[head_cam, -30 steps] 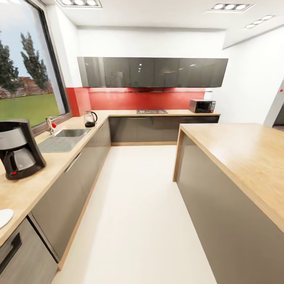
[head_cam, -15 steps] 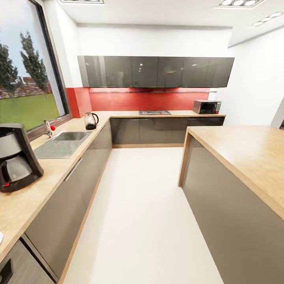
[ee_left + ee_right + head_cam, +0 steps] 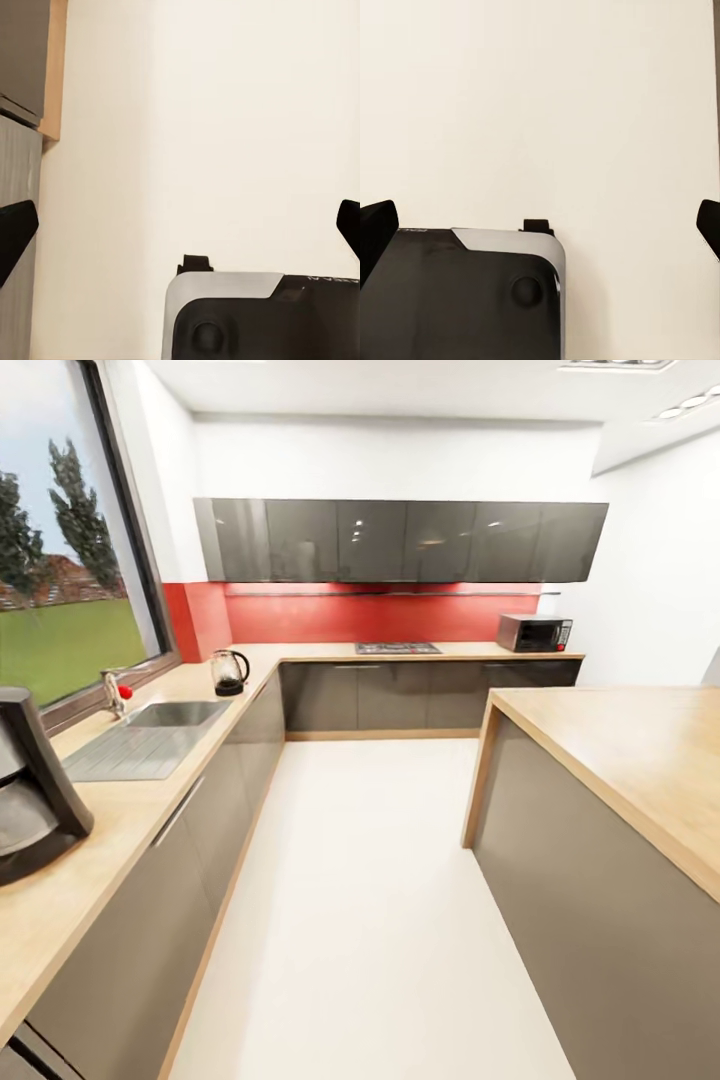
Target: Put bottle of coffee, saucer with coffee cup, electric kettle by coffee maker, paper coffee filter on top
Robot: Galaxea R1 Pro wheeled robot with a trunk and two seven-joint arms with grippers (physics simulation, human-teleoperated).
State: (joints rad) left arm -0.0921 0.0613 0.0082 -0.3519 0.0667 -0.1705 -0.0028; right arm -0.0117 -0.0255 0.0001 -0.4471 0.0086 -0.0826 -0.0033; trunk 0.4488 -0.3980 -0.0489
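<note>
The coffee maker (image 3: pixel 30 790), dark grey with a glass carafe, stands on the kitchen countertop (image 3: pixel 120 815) at the picture's left edge, partly cut off. Farther along the same countertop, past the sink, the electric kettle (image 3: pixel 229 673) sits near the corner by the red backsplash. My left gripper (image 3: pixel 180 225) is open, its dark fingertips (image 3: pixel 15 231) wide apart over bare floor. Over the floor too, my right gripper (image 3: pixel 540 225) is open with nothing between its fingertips (image 3: pixel 376 225). The bottle of coffee, paper coffee filter, saucer and coffee cup are out of view.
An inset steel sink (image 3: pixel 150 735) with a red-knobbed tap (image 3: pixel 117 690) lies between coffee maker and kettle. A wood-topped island (image 3: pixel 640 760) bounds the aisle on the right. Hob (image 3: pixel 397 648) and microwave (image 3: pixel 535 632) sit on the back counter. White floor (image 3: pixel 360 880) runs ahead.
The whole head view has advanced along the aisle. The coffee maker has slid towards the left edge, and the white plate at the bottom left has left the picture.
</note>
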